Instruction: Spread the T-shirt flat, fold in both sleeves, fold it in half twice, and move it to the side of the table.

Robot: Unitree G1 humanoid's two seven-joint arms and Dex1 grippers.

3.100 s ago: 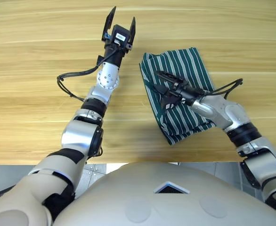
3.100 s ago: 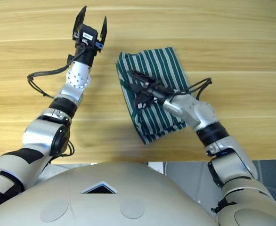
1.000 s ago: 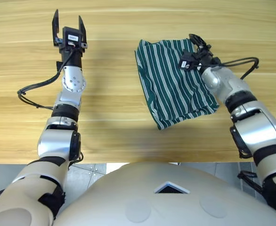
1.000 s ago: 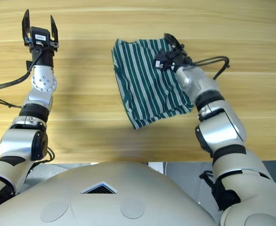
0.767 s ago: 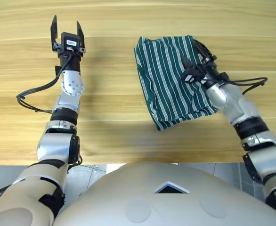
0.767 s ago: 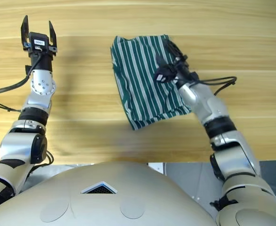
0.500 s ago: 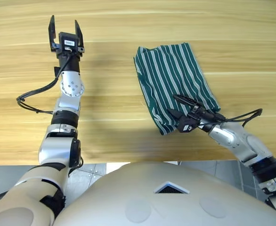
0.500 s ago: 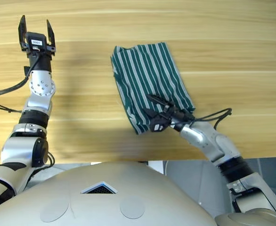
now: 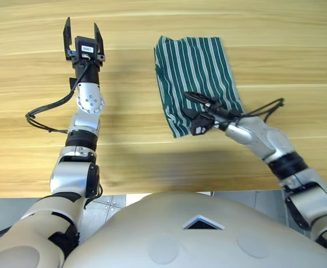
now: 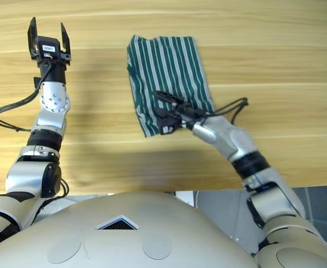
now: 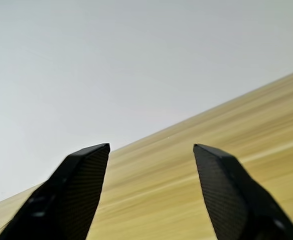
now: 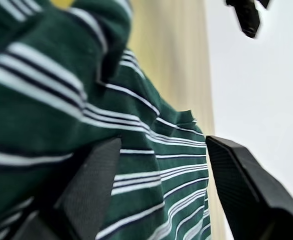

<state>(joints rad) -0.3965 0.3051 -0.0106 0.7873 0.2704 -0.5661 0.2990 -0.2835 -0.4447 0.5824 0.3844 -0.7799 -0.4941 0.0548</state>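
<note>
**Folded T-shirt on bench, right hand at its near end**

Markings: the left hand [image 9: 81, 30] carries a small white label [image 9: 86, 48] on its black body, between the bases of the two fingers. No writing is visible on the garment.

Garment: the T-shirt [image 9: 194, 72] is dark green with narrow white stripes running along its length. It is folded into a compact, roughly oblong packet several layers thick. The far end is fairly square. The near end is slightly wider and uneven, with layer edges showing along the side facing the left arm.

Position: the packet lies flat on the light wooden bench [image 9: 264, 33], right of the middle, with its long axis running away from the robot and tilted slightly.

Right hand [image 9: 190, 106]: it sits at the near end of the packet, low over the cloth. Its fingers are spread apart, and in the right wrist view striped fabric lies between and beyond them. The jaws are not closed on the cloth.

Left hand: it is raised over bare bench, well apart from the T-shirt. Its fingers are spread wide and hold nothing.
</note>
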